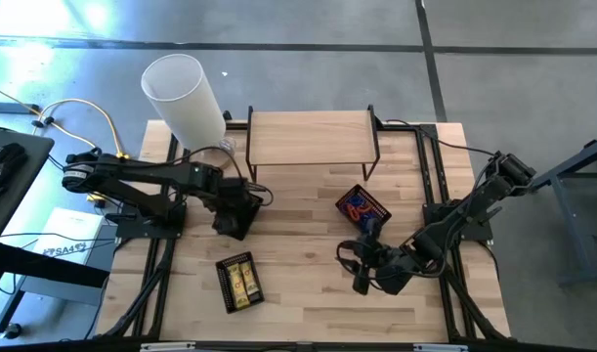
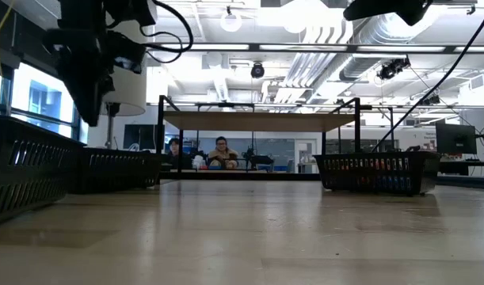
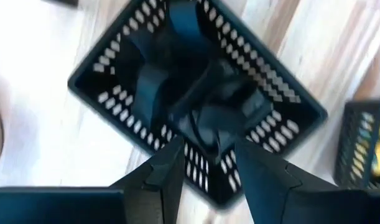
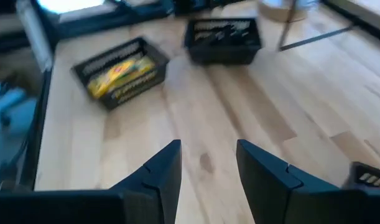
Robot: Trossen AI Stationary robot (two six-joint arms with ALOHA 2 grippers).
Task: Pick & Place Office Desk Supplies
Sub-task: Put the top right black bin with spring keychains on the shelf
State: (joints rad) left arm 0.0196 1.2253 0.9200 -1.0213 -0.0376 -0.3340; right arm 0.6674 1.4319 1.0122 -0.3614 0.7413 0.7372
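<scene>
Looking straight down, we find the left gripper (image 1: 232, 217) left of centre in the high view, hanging over a black mesh basket (image 3: 196, 93) that holds dark clip-like pieces (image 3: 217, 115). In its own wrist view the two fingers (image 3: 171, 171) stand parted with a clear gap between them and nothing pinched; the dark pieces lie in the basket just beyond the fingertips.

The right gripper (image 1: 366, 274) sits in the lower right of the high view, above bare wood of the desk (image 1: 308, 244). Its fingers (image 4: 168, 168) are likewise spread, holding nothing.

We see the other supplies sorted into two more baskets. One basket (image 1: 239, 282), low and left of centre in the high view, carries yellow packets (image 1: 241, 280); it also shows in the upper left of the right wrist view. Another basket (image 1: 362, 207), right of centre, holds red and blue bands (image 1: 358, 205).

A wooden shelf on a black frame (image 1: 313, 137) stands at the top centre of the desk, and a big white cylinder (image 1: 184, 98) stands at the desk's upper left corner. In the low view two people (image 2: 220, 154) sit far back in the room.
</scene>
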